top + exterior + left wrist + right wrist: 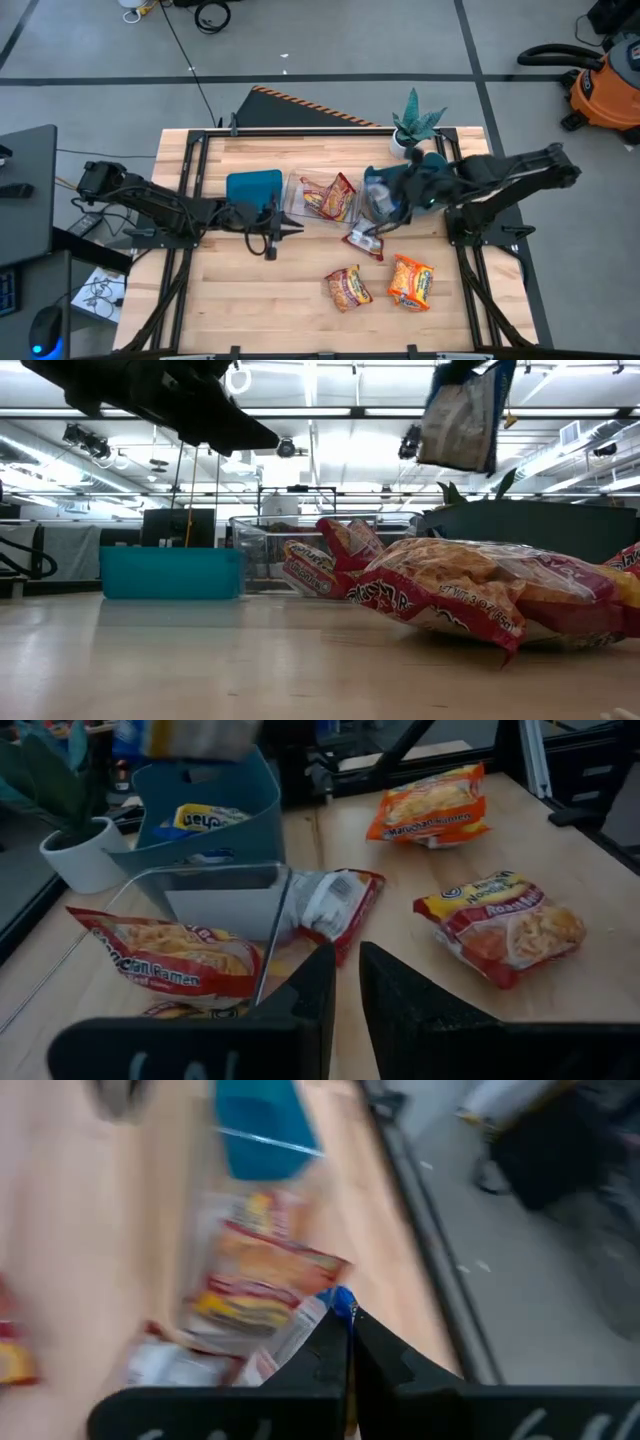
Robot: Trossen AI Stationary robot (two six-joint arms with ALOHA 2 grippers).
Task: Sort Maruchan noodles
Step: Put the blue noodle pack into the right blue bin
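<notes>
Wooden slats of the table (pixel 250 300) carry the scene, with a grey workshop floor and an orange shop vacuum (pixel 605 85) beyond. Over the dark blue bin (pixel 385 195), the right end effector (pixel 392 205) is clamped on a blue-edged noodle packet (pixel 462 415), held high above the table in the low view; its arm stretches in from the right edge, elbow raised. Inside that bin, the left wrist view shows a blue-and-yellow packet (pixel 205 817). Just beside it stands the clear bin (pixel 320 197), holding a red packet (pixel 328 196) that leans against its wall. A silver-backed packet (pixel 364 241) lies on the table in front of the two bins. Nearer the front edge sit a maroon packet (pixel 347 287) and an orange packet (pixel 411 282), close together but apart. Left of the clear bin is the teal bin (pixel 253 188). The left end effector (pixel 290 228) hovers in front of the teal bin, fingers slightly parted and holding nothing, its arm reaching low across from the left side. A potted plant (pixel 415 125) stands at the table's far edge.
</notes>
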